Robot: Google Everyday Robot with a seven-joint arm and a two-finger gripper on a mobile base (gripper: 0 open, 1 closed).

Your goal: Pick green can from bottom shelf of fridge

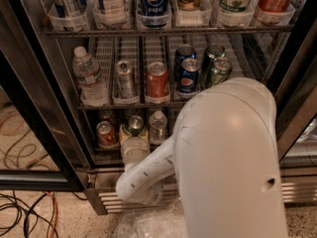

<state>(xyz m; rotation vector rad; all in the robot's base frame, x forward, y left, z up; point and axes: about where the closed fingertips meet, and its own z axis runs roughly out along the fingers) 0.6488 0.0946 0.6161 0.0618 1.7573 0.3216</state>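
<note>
Standing upright at the front of the bottom shelf (101, 156) of the fridge (63, 119): green can (134, 124), between a red can (105, 133) and a small water bottle (158, 127). Just below and in front of it, touching or nearly so: gripper (134, 146), on the white arm (228, 157). Cannot tell whether spread or closed.
</note>
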